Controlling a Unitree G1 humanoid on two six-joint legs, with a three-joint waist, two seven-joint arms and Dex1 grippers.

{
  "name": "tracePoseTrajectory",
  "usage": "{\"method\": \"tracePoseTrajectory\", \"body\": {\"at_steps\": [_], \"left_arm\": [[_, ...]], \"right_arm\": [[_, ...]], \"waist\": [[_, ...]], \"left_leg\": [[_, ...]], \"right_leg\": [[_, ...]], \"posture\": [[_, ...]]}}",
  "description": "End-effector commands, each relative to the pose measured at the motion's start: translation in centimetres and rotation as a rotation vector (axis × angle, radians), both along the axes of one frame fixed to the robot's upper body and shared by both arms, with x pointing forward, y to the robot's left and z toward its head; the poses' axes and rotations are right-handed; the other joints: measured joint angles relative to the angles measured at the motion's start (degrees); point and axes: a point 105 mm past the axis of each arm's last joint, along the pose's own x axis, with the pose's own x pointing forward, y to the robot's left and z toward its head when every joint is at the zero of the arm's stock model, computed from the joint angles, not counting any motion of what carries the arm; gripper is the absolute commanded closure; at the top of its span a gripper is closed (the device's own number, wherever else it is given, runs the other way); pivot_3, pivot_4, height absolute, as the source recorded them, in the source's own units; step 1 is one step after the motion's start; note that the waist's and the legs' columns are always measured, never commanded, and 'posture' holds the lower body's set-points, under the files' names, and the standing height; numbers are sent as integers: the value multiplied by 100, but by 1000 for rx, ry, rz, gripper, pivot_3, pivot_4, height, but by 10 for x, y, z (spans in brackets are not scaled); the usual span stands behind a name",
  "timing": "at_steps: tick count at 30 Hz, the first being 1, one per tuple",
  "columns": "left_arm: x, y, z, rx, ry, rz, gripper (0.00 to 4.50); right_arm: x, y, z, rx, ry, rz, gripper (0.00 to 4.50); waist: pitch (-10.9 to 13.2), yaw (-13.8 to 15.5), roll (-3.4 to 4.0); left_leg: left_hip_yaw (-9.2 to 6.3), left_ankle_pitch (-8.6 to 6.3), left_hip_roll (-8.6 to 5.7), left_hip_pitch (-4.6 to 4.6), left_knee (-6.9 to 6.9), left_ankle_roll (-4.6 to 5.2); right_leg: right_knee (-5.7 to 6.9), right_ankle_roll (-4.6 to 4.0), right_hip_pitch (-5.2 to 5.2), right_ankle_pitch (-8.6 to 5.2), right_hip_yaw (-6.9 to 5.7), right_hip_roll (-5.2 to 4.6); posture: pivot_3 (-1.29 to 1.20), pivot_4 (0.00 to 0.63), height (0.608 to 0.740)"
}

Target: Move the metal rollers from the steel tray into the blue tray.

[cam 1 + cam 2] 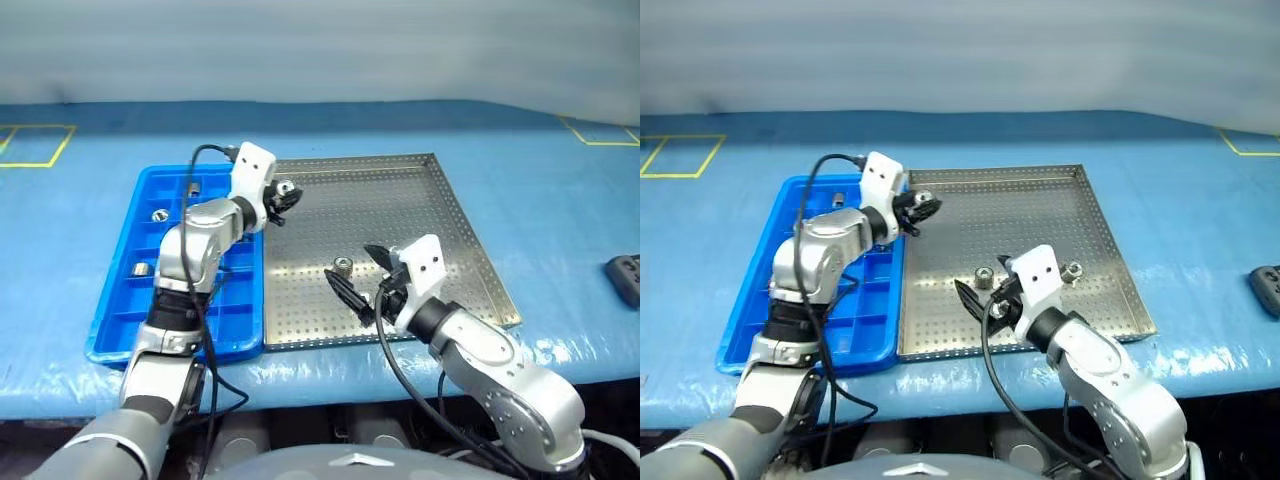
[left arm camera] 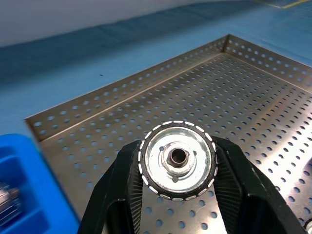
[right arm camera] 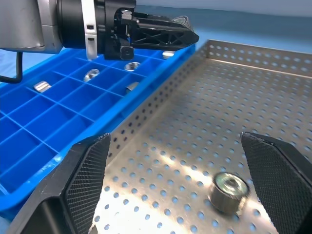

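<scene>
blue sheeting covered the table (image 1: 560,200), with the steel tray (image 1: 470,215) lying at the middle and the blue tray (image 1: 115,330) touching its left rim. the left gripper (image 1: 287,193) hung over the far left corner of the steel tray, close to the seam between the two trays, its jaws pinched on one of the metal rollers (image 2: 178,160). in the left wrist view the held roller faced the camera end-on, centre hole showing, so its axis ran along the fingers (image 2: 117,195) and not across them. the blue tray lay just to the left of that gripper, and several rollers (image 3: 90,74) already sat in its far compartments, one to a cell where they could be made out.

the right gripper (image 1: 362,278) hovered low over the near middle of the steel tray, jaws spread wide and holding nothing. a loose roller (image 3: 228,189) stood on the perforated floor between and just beyond its fingertips, upright with its hole pointing up; in the right eye view a second roller (image 1: 1073,270) lay a little to the right of that arm. judged from this, the left arm was the nearer to the blue tray and needed only a short carry leftward over the rim to reach an open cell, while the right arm was the one placed to take the next roller.
</scene>
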Motion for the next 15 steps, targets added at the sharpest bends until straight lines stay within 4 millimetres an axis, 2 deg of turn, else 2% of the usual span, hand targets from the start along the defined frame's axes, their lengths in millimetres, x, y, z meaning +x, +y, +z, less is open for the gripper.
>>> {"method": "tracePoseTrajectory", "body": {"at_steps": [1,4,8,15], "left_arm": [[-18,27,30,12,-174,69,2797],[-33,45,27,36,-189,114,2797],[-57,71,8,79,-140,189,2797],[-88,86,-24,77,-6,266,2797]], "right_arm": [[2,21,8,-4,-31,143,0],[7,33,7,-20,-41,213,0],[10,49,4,-21,-35,307,0],[5,65,2,-11,-30,412,0]], "waist": [[0,111,0],[1,284,-2],[1,468,-2],[2,702,-2]], "left_leg": [[-1,0,-1,-1,-1,0],[1,0,-1,-2,-1,0],[0,-1,-2,-5,0,1],[-9,0,0,-7,5,0]], "right_leg": [[-1,0,1,0,-1,-1],[-5,-1,1,0,-5,-2],[-11,-4,4,1,-13,-8],[-10,-4,9,-2,-31,-10]], "posture": [[206,150,740],[257,150,740],[310,150,740],[372,150,740]]}}
